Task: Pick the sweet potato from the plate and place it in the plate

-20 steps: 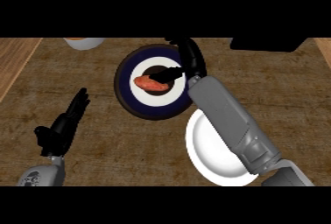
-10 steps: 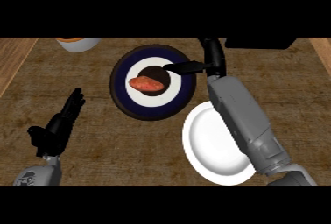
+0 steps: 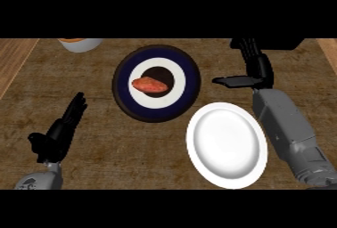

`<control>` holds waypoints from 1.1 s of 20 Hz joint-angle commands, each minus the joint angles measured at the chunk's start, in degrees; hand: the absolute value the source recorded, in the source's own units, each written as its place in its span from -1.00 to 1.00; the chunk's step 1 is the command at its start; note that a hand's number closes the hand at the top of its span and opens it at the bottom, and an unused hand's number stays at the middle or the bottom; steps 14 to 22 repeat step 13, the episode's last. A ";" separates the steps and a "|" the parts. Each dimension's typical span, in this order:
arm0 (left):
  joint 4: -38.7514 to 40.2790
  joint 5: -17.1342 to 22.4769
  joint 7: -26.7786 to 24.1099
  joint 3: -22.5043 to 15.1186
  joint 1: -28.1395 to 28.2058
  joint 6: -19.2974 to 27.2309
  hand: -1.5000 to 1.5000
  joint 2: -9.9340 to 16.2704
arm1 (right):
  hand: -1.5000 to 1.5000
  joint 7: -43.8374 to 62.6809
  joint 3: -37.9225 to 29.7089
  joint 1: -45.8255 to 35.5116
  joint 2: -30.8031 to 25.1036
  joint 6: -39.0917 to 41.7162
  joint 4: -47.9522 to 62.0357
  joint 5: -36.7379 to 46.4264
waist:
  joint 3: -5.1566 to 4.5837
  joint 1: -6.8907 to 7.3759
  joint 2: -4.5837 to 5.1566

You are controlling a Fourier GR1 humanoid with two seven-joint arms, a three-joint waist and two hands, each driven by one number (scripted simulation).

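A sweet potato (image 3: 149,84) lies at the centre of a dark-rimmed plate (image 3: 123,91) on the wooden counter (image 3: 118,147). It looks firm, fairly light and smooth-skinned (likely to roll), so a grasp across its middle seems best. The right hand (image 3: 255,71) hovers to the right of that plate, fingers straight, thumb out, holding nothing. The left hand (image 3: 60,129) rests open at lower left. An empty white plate (image 3: 227,144) waits nearby.
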 commanded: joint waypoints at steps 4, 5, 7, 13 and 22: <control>-2.43 1.11 3.21 0.01 -0.49 -1.07 0.00 0.15 | -1.00 -10.32 -0.16 1.23 -4.78 9.00 8.10 2.58 | 0.05 0.69 0.11; 1.15 0.73 1.36 0.79 -2.94 -0.72 0.00 0.36 | -1.00 -12.46 0.69 2.39 -4.82 8.85 8.92 3.82 | 0.05 0.67 0.40; -0.17 0.14 0.16 0.38 -1.26 -1.19 0.00 0.94 | -1.00 -13.52 1.28 2.54 -6.22 9.23 10.46 5.09 | 0.08 1.12 0.45; -0.44 0.50 1.29 0.02 -1.53 -1.01 0.00 -0.28 | -1.00 -14.84 -0.75 0.40 -7.87 8.56 12.97 4.53 | 0.10 1.23 0.43; -0.44 0.50 1.29 0.02 -1.53 -1.01 0.00 -0.28 | -1.00 -14.84 -0.75 0.40 -7.87 8.56 12.97 4.53 | 0.10 1.23 0.43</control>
